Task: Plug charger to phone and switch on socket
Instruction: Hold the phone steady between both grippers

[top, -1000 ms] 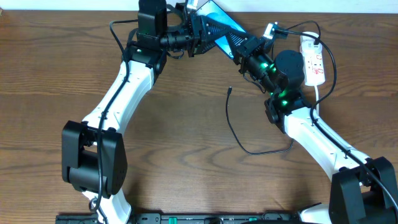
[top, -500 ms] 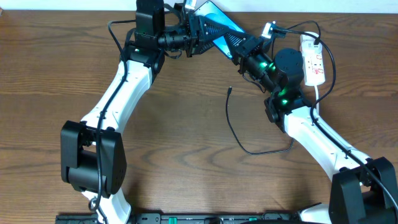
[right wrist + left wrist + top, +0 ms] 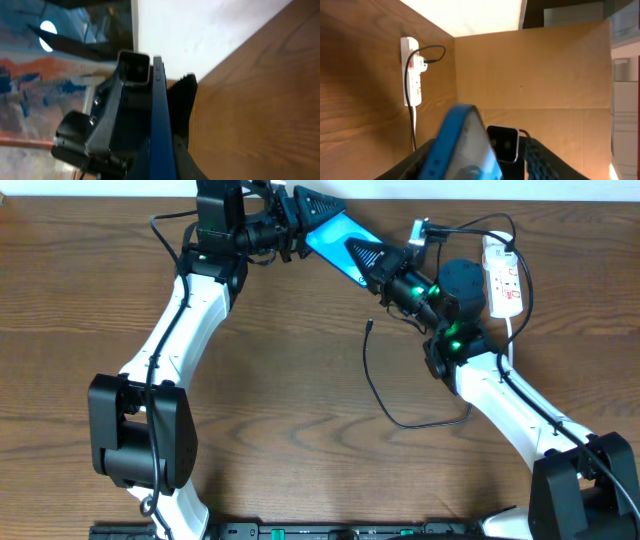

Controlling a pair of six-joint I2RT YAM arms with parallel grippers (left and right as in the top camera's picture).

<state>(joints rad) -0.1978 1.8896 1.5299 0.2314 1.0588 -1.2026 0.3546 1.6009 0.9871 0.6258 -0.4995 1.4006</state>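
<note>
Brown wood table (image 3: 300, 430), white wall (image 3: 560, 188) beyond. Right gripper (image 3: 357, 252) clamps phone (image 3: 325, 235); left gripper (image 3: 298, 204) jaws apart astride its end. Charger (image 3: 372, 385) lies loose on table.

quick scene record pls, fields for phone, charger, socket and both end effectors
phone: gripped at the far middle of the table, blue face showing
right end effector: shut on the phone's lower end
left end effector: open, fingers around the phone's upper end
charger: lying loose on the table, plug tip free, not in the phone
power strip: far right of the table, switch state too small to tell
</note>
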